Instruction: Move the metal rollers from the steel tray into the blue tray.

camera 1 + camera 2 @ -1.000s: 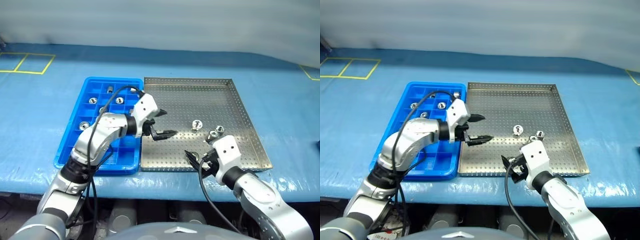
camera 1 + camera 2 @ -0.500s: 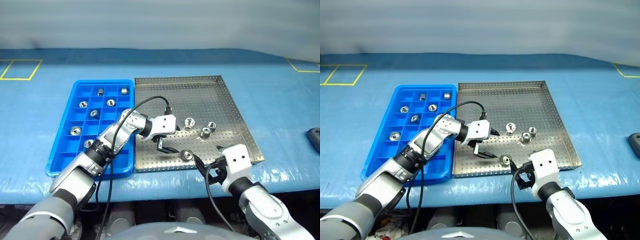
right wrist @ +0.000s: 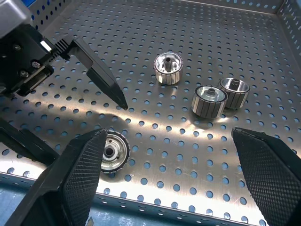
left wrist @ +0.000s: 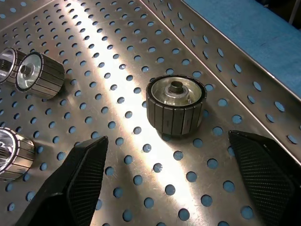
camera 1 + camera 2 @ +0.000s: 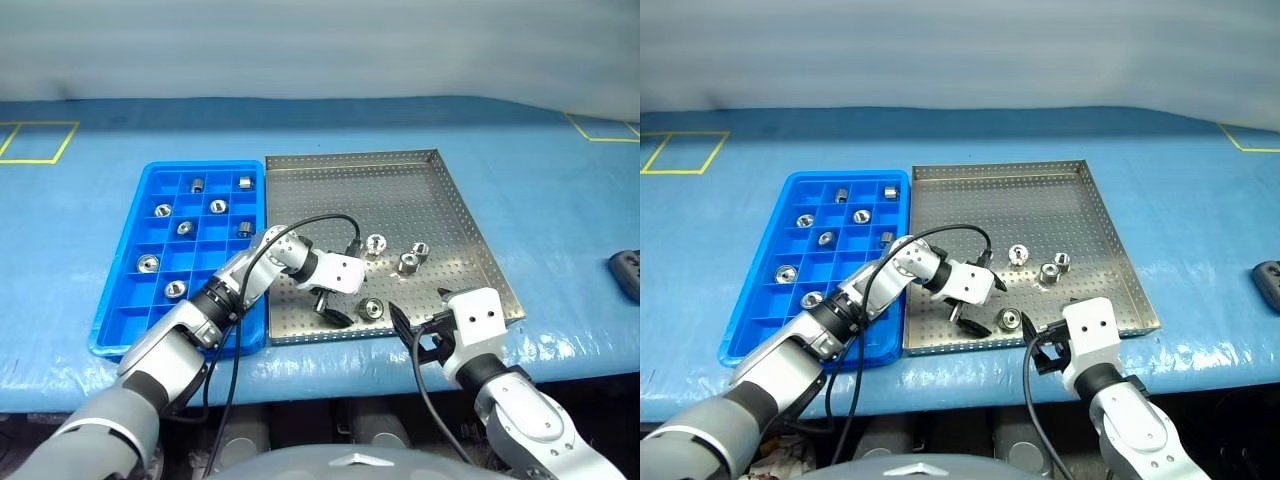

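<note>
Working outward from the near edge, you have the right gripper [image 5: 415, 335] hovering at the lower right of the frame by the front rim of the steel tray [image 5: 440, 190], its jaws wide and empty. Just past it, the left gripper [image 5: 335, 305] hangs low over the tray's front strip, jaws also spread wide with nothing between them, and the closest of the metal rollers [image 5: 372, 308] sits on the perforated sheet right ahead of it, lined up between its fingers [image 4: 84, 174] in the wrist view. Farther up the tray three more rollers lie near the middle, so four remain to be moved. Toward the left of the frame, the blue tray [image 5: 110, 310] on the tabletop [image 5: 560, 170] already holds eight rollers, each in a compartment of its own. By my count you are past halfway.
</note>
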Available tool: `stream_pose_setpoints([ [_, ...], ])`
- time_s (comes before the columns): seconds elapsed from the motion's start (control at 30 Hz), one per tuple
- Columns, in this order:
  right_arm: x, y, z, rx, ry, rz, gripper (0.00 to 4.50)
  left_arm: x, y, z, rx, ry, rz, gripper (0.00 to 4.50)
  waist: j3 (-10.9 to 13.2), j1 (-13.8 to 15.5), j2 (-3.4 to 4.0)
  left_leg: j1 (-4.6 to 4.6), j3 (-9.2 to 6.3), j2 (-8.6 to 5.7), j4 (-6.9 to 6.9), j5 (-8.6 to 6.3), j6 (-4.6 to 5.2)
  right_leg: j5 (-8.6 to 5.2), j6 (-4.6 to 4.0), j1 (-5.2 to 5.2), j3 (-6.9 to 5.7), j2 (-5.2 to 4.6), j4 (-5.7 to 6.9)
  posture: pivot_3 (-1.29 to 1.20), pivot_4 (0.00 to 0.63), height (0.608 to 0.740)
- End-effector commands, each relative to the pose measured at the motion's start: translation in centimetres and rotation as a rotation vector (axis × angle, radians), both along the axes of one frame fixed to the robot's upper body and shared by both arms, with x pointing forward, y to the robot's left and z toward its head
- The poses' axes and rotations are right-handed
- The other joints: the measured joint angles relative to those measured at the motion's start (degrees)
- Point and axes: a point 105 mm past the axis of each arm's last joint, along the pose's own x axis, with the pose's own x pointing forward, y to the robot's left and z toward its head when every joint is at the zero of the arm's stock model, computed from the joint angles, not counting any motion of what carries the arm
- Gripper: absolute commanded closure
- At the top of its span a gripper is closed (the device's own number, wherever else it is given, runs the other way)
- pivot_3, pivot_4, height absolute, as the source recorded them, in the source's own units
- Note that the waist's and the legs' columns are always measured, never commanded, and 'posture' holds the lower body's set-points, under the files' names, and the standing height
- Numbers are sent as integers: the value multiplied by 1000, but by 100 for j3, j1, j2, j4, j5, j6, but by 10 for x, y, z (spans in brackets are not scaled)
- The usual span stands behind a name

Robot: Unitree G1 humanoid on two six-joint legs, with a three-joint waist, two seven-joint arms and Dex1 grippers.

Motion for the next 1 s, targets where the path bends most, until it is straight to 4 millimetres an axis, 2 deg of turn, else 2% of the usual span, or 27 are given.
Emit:
stream_pose_setpoints([
  [0.03,0,4,14,7,-61,11,0,1,-15,9,-49,-51,-22,49,0,-3,-1,0,1,-1,1,0,0,0,1,1,0,0,0,-177,150,740],
  [0.2,1,0,15,-10,-64,-6,0,-3,-23,10,-64,-35,-37,49,0,-76,-1,0,1,0,3,0,1,3,5,0,5,0,0,-182,150,740],
  [0.23,2,0,15,-11,-66,-7,0,-4,-22,9,-58,-36,-42,214,-1,-92,-1,2,1,0,3,0,1,3,5,0,6,0,1,-182,150,740],
  [0.3,2,-1,16,-14,-70,-9,0,-5,-21,7,-47,-30,-50,640,-1,-122,0,3,1,0,3,0,1,3,6,1,8,1,1,-182,150,740],
  [0.5,4,1,15,-21,-61,1,0,-12,-15,3,-3,-13,-81,2611,-1,-144,0,7,6,0,2,0,1,5,9,1,16,2,4,-163,150,740],
  [0.53,4,1,15,-22,-59,5,0,-13,-14,4,-2,-9,-83,2820,-2,-141,0,7,6,0,2,0,1,5,9,1,16,2,4,-149,150,740],
  [0.7,8,4,16,-27,-55,22,0,-9,-5,9,-19,0,-36,2813,-2,-132,1,9,8,0,3,0,1,6,11,1,20,2,4,-116,150,740],
  [0.9,17,17,21,-24,-68,102,0,26,-3,72,-379,120,368,2813,-1,-73,0,5,6,1,11,1,3,10,17,-1,20,2,10,-49,150,740],
  [1.0,24,24,22,-45,-66,174,0,46,16,106,-569,137,611,2813,-1,-7,0,7,5,-1,11,0,3,16,27,4,19,2,6,-12,150,740],
])
